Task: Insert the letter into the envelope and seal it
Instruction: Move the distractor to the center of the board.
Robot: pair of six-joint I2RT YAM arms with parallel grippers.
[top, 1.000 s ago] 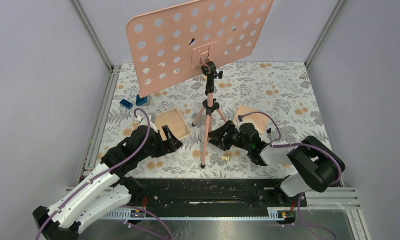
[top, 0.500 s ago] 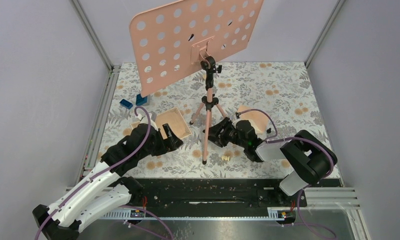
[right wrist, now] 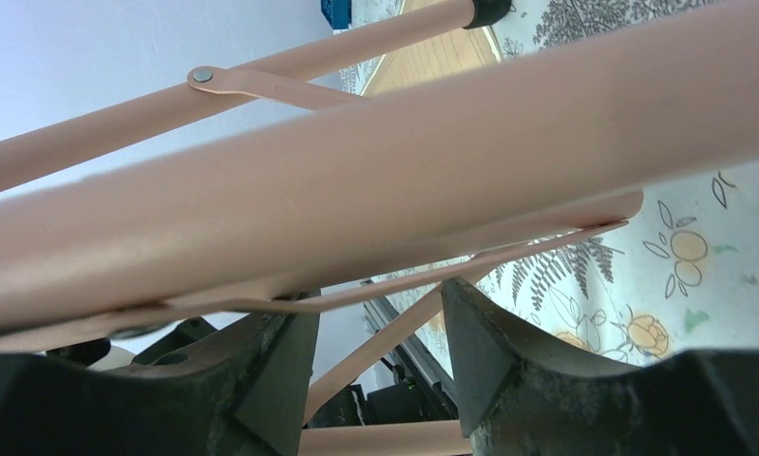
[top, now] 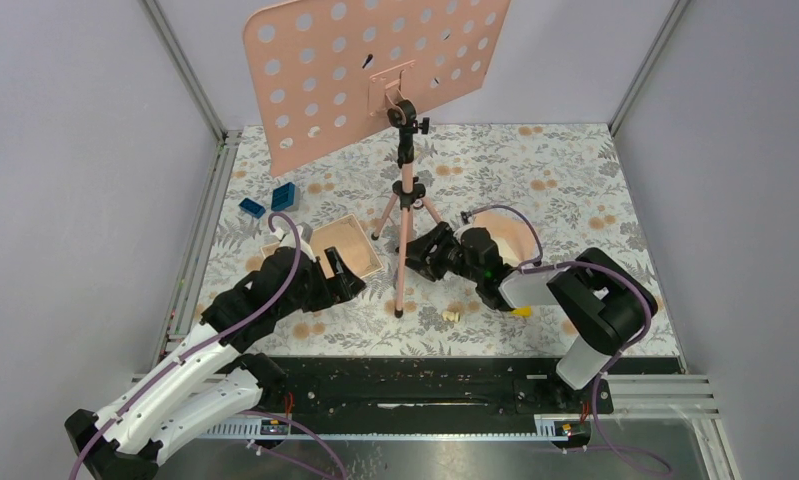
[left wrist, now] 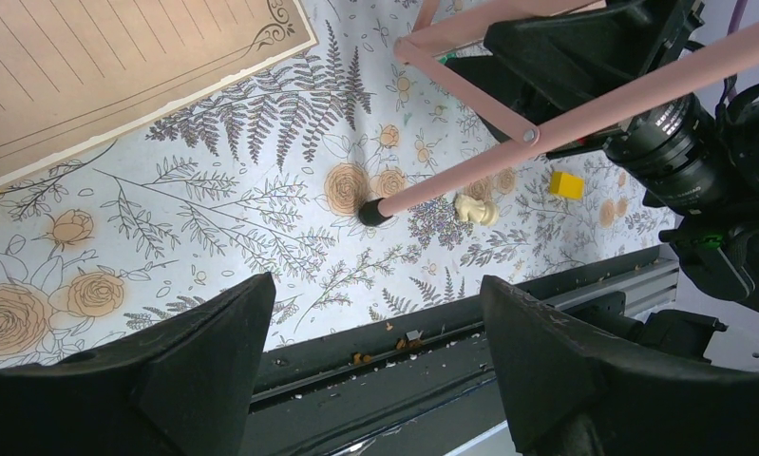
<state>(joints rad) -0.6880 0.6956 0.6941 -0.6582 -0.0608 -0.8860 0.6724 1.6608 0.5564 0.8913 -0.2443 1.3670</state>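
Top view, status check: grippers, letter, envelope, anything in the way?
Open left gripper beside letter, empty. Jaws of right gripper apart, against stand leg. Letter flat, not in envelope, which right arm half hides. Stand sits between them.

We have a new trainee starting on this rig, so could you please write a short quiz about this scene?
1. True or false: the letter lies outside the envelope.
2. The left gripper is: A open and empty; B shut on the letter; C shut on the envelope.
3. Which gripper is at the legs of the pink stand?
Key: 1 true; 2 A; 3 the right gripper.
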